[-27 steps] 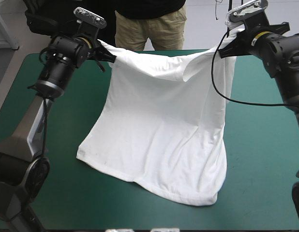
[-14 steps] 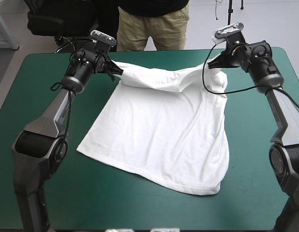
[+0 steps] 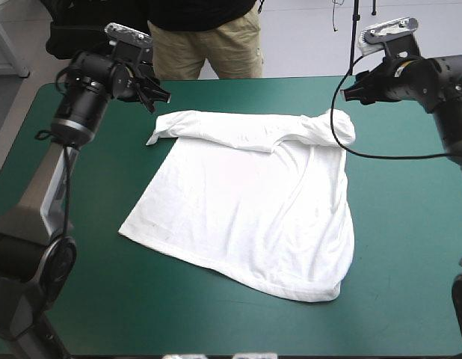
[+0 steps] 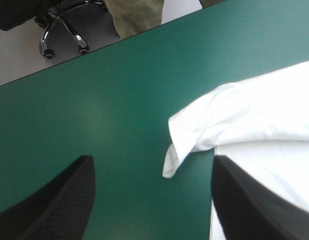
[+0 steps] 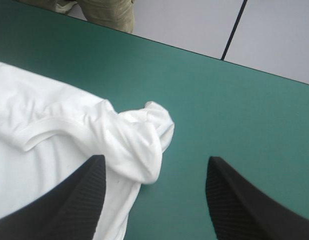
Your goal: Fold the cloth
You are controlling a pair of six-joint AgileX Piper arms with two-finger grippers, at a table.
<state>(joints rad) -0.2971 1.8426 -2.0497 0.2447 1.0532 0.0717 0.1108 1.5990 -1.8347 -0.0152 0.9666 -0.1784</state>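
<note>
- T-shirt point(image 3: 246, 209) lying spread mid-table point(image 3: 410, 247), far edge doubled over twd near side.
- L gripper point(image 3: 158, 96) hanging just beyond shirt's far-left corner, apart.
- R gripper point(image 3: 347, 96) hanging by far-right corner, apart.

Bright, even light; soft shadow rims the T-shirt point(image 3: 246, 217).

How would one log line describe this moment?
T-shirt spread on table, far edge bunched | left gripper: fingers open, off it | right gripper: fingers open, off it | fold not done
</note>
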